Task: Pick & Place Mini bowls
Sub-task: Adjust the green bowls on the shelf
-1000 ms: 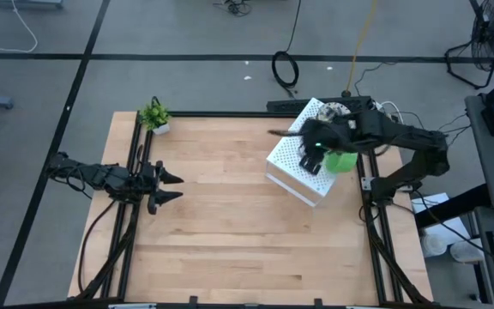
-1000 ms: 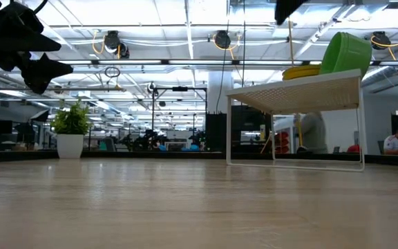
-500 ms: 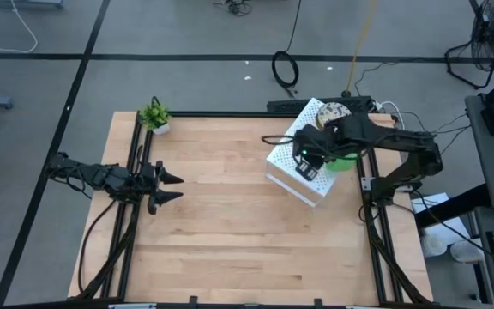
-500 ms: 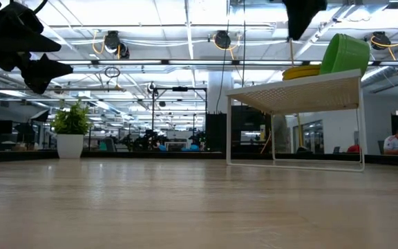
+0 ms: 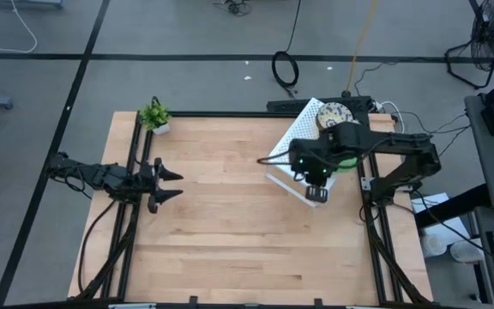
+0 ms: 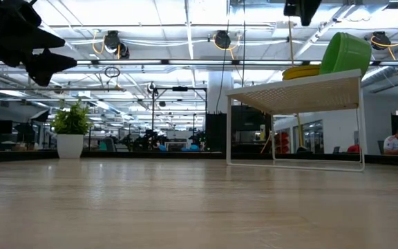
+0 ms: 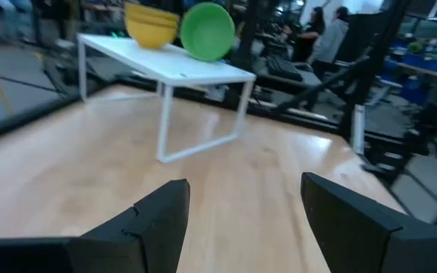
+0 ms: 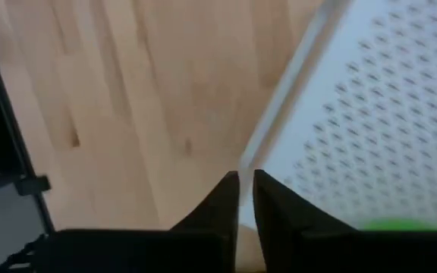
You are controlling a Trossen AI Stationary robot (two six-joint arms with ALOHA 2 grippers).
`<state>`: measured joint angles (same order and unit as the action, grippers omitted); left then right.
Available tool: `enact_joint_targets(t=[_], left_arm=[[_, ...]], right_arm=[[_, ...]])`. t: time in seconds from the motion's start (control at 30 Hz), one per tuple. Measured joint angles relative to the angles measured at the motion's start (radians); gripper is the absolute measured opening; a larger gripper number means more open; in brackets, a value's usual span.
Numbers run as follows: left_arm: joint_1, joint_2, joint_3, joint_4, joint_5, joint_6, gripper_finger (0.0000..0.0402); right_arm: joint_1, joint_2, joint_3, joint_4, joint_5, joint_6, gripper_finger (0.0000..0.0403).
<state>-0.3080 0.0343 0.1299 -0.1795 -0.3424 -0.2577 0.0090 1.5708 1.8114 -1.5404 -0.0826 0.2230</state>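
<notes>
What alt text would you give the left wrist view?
A white perforated rack stands on the wooden table, holding a tilted green bowl beside stacked yellowish bowls. The left tool shows its open fingers in the foreground.

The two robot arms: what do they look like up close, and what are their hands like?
Both arms are dark, nearly black, built of jointed segments with black cables trailing from their bases. The left hand ends in two pointed, wedge-shaped fingers. The right hand has the same two dark fingers, and small green lights glow on its wrist.
</notes>
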Motion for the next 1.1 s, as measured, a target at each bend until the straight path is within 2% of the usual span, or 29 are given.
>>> enact_joint_targets(t=[0.1, 0.17, 0.33, 0.47, 0.57, 0.77, 0.87, 1.0, 1.1], left_arm=[[0.0, 0.0, 0.0, 0.02, -0.034, 0.017, 0.0253], [0.0, 0.0, 0.0, 0.013, -0.041, 0.012, 0.0253], [0.0, 0.0, 0.0, -0.013, -0.042, -0.027, 0.0253], [0.0, 0.0, 0.0, -0.046, -0.017, -0.078, 0.0253], [0.0, 0.0, 0.0, -0.07, 0.03, -0.092, 0.0253], [0.0, 0.0, 0.0, -0.081, 0.076, -0.096, 0.0253], [0.0, 0.0, 0.0, -0.08, 0.076, -0.115, 0.0253], [0.0, 0.0, 0.0, -0.081, 0.076, -0.116, 0.0253], [0.0, 0.0, 0.0, -0.084, 0.076, -0.12, 0.0253]], right_arm=[[0.034, 0.055, 0.0, 0.016, -0.025, 0.024, 0.0021], [0.072, 0.103, -0.003, -0.004, -0.023, 0.026, 0.0033], [0.152, 0.185, -0.001, -0.026, -0.027, 0.008, 0.0106], [0.185, 0.263, -0.002, -0.028, -0.017, -0.108, 0.0176], [0.204, 0.29, -0.01, -0.03, 0.033, -0.183, 0.0206], [0.218, 0.301, -0.01, -0.03, 0.287, -0.331, 0.0201], [0.222, 0.282, -0.01, -0.03, 0.361, -0.356, 0.0191], [0.224, 0.247, -0.01, -0.034, 0.468, -0.236, 0.0186], [0.212, 0.198, -0.007, -0.029, 0.498, -0.022, 0.0185]])
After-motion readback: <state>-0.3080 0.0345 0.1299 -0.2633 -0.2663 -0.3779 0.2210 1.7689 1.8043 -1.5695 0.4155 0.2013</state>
